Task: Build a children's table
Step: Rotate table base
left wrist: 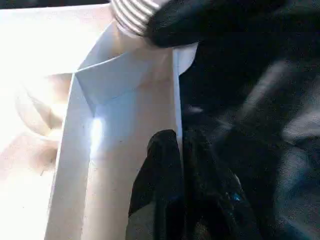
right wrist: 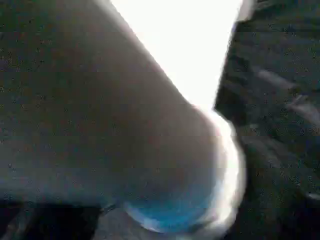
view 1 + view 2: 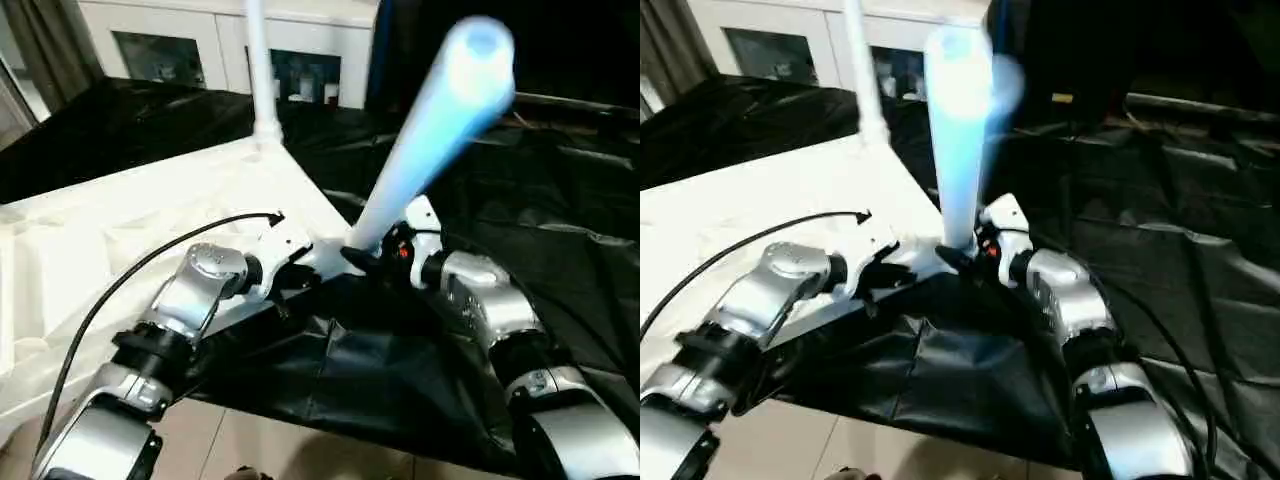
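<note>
The white table top [image 3: 150, 200] lies upside down on a black cloth. One white leg [image 3: 257, 70] stands upright in its far corner. A second leg [image 3: 430, 130] rises from the near corner socket and leans toward me and to the right. Its ribbed end [image 1: 130, 12] sits at that corner. My right gripper [image 3: 372, 255] is at the base of this leaning leg, and the leg's tube [image 2: 125, 125] lies close against its wrist camera. My left gripper [image 1: 179, 137] is shut on the table top's thin side rim [image 1: 176, 90], just short of the same corner.
A white cabinet with glass doors [image 3: 230, 40] stands behind the table. The black cloth [image 3: 380, 370] spreads to the right and hangs over the front edge above a beige floor [image 3: 270, 450]. A black cable [image 3: 130, 275] loops over my left forearm.
</note>
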